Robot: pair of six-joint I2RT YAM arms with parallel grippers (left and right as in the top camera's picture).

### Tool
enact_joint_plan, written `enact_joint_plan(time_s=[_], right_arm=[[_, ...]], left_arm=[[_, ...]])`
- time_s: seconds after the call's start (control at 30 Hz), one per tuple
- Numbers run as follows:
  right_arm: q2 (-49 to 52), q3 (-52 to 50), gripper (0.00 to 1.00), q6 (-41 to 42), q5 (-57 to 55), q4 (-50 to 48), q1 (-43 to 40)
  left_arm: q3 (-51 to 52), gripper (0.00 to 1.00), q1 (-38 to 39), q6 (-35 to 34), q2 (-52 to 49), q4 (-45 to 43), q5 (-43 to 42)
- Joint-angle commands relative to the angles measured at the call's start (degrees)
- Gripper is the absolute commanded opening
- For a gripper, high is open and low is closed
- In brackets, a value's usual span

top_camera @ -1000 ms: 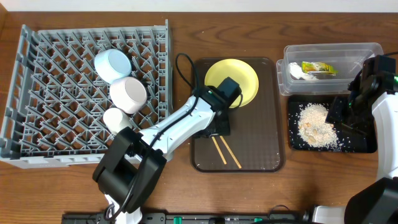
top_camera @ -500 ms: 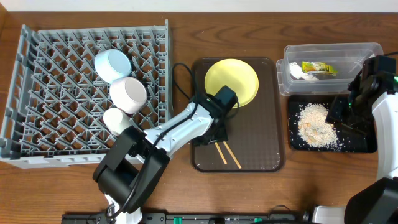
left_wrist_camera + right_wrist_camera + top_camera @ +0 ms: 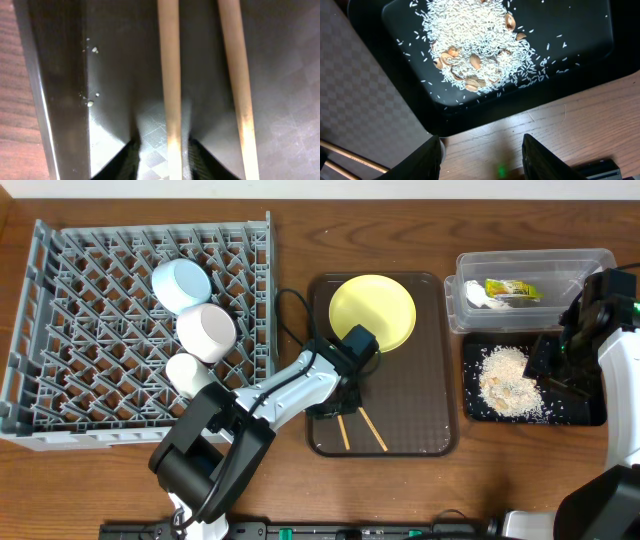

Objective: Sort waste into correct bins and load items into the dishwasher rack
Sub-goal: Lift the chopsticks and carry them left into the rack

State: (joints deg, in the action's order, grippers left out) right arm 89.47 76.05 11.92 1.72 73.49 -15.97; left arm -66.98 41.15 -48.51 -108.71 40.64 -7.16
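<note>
A pair of wooden chopsticks [image 3: 365, 430] lies on the brown serving tray [image 3: 420, 400], below the yellow plate [image 3: 372, 310]. My left gripper [image 3: 335, 408] is low over their upper ends. In the left wrist view its open jaws [image 3: 164, 146] straddle the left chopstick [image 3: 170, 75]; the other stick [image 3: 237, 75] lies outside them. The grey dishwasher rack [image 3: 100, 330] holds a light blue bowl [image 3: 181, 284], a white bowl [image 3: 207, 330] and a small pale cup [image 3: 187, 370]. My right gripper [image 3: 560, 365] is open and empty over the black tray.
The clear tub [image 3: 530, 258] at the back right holds the yellow-green wrapper [image 3: 512, 288] and a white scrap [image 3: 478, 298]. The black tray [image 3: 580, 405] holds beige food scraps [image 3: 505, 375], also seen in the right wrist view [image 3: 470, 45] above my right jaws [image 3: 481, 150].
My left gripper has moved from the plate's lower edge down the brown tray onto the chopsticks' upper ends. The right arm has not moved.
</note>
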Motion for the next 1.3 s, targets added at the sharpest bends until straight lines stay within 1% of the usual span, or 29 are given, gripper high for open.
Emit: enact_joint_plan(time_s=[0.0,0.07,0.2,0.33,0.43,0.53,0.63,0.83,0.97,1.13,1.2,1.27], right_arm=[[-1.09,0.39,0.5,-0.63,0.28,0.02,-0.46],[-1.09,0.39,0.5,-0.66,0.28,0.0,-0.46],[-1.09,0.39,0.5,-0.66,0.26,0.0,-0.46],[-1.09,0.39,0.5,-0.68,0.28,0.0,-0.46],[-1.09,0.39,0.5,-0.85,0.26,0.02,-0.46],[-1.09,0.39,0.5,-0.85,0.26,0.04,-0.46],[-1.09,0.39,0.5,-0.87,0.26,0.04,-0.46],[-1.09,0.39,0.5,-0.87,0.26,0.02,-0.46],[-1.09,0.39,0.5,-0.87,0.28,0.0,-0.46],[-1.09,0.39,0.5,-0.85,0.28,0.0,-0.46],[-1.09,0.39,0.5,-0.85,0.28,0.02,-0.46],[-1.09,0.39,0.5,-0.85,0.31,0.04,-0.46]], left_arm=[[1.05,0.28,0.07,-0.26,0.35,-0.13,0.28],[1.05,0.25,0.07,-0.24,0.35,-0.33,0.31],[1.05,0.14,0.07,-0.24,0.35,-0.74,0.31],[1.05,0.09,0.07,-0.24,0.35,-0.72,0.31],[1.03,0.07,0.02,-0.24,0.37,-0.72,0.35],[0.92,0.06,-0.31,0.35,0.66,-0.68,1.44],[0.37,0.06,-1.33,3.45,2.1,-0.61,1.84],[-0.2,0.06,-4.81,6.73,9.7,-0.72,3.78],[-0.5,0.06,-7.41,13.38,16.13,-0.7,3.89],[-0.76,0.06,-12.07,28.98,22.99,-0.61,3.98],[-0.76,0.06,-15.06,34.12,24.48,-0.26,3.96],[-0.76,0.06,-18.43,37.55,24.96,0.33,3.96]])
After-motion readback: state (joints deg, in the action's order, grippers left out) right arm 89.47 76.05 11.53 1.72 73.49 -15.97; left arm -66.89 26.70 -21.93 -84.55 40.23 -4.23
